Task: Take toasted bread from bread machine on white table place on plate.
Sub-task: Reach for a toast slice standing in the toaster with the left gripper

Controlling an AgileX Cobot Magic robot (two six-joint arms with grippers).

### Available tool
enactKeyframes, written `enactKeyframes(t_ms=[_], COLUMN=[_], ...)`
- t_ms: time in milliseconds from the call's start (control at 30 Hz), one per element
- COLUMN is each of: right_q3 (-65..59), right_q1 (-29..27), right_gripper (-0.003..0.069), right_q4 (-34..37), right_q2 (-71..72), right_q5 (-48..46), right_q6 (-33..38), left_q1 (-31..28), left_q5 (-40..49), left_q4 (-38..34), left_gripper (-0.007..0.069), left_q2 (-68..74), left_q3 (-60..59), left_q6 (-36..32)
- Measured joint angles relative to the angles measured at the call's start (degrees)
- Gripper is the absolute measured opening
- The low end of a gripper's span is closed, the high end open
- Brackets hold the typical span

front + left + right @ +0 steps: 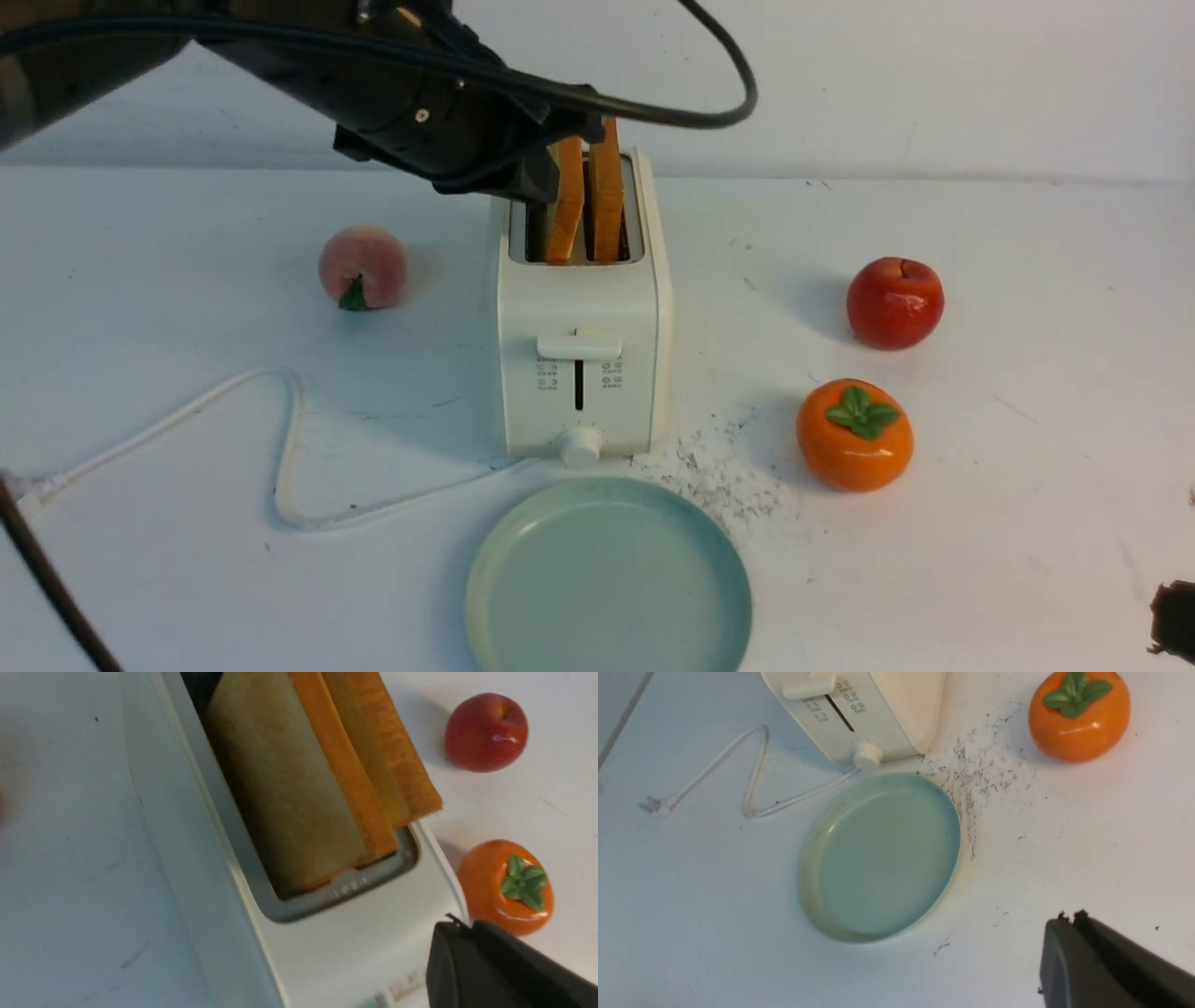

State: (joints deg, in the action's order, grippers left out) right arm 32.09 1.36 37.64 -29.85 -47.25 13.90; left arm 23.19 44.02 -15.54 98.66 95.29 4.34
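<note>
The bread machine [579,308] stands mid-table on the white table [1027,523]. Two toasted bread slices stand upright in its slots, the left slice [567,201] and the right slice [607,191]. My left gripper [544,182] hovers at the toaster's top, just left of the left slice. In the left wrist view the left gripper [460,926] is shut and empty, above the toaster top [355,947], short of the slices [289,779]. The plate [607,583] lies empty in front of the toaster. My right gripper [1069,917] is shut and empty over the table, right of the plate [882,858].
A peach [363,267] sits left of the toaster. A red apple [894,302] and an orange persimmon [853,434] sit to its right. The white power cord [280,448] loops across the front left. Dark specks [728,476] lie between the plate and the persimmon.
</note>
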Motion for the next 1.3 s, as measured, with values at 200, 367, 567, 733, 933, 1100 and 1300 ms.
enactKeyframes(t_ms=[200, 367, 567, 733, 933, 1100, 1300], right_q3=[0.0, 0.0, 0.0, 0.0, 0.0, 0.0, 0.0], right_q1=[0.0, 0.0, 0.0, 0.0, 0.0, 0.0, 0.0], right_gripper=[0.0012, 0.0015, 0.002, 0.0022, 0.0032, 0.0035, 0.0037], right_q4=[0.0, 0.0, 0.0, 0.0, 0.0, 0.1, 0.0], right_q2=[0.0, 0.0, 0.0, 0.0, 0.0, 0.0, 0.0], right_q5=[0.4, 0.6, 1.1, 1.3, 1.3, 1.3, 1.3], right_q6=[0.0, 0.1, 0.1, 0.1, 0.1, 0.1, 0.1], left_q1=[0.0, 0.0, 0.0, 0.0, 0.0, 0.0, 0.0], left_q5=[-4.8, -6.6, -9.3, -10.1, -9.9, -8.8, -8.2], left_q4=[2.7, 2.7, 2.7, 3.2, 6.4, 7.1, 7.4], left_gripper=[0.0276, 0.0434, 0.049, 0.0465, 0.014, 0.0091, 0.0092], left_q2=[5.1, 6.1, 6.2, 7.6, 8.0, 6.2, -1.5], left_q3=[0.7, 0.7, 0.7, 0.8, 0.8, 0.8, 0.7], left_q6=[-1.9, -2.1, -2.2, -2.3, -2.3, -2.3, -2.3])
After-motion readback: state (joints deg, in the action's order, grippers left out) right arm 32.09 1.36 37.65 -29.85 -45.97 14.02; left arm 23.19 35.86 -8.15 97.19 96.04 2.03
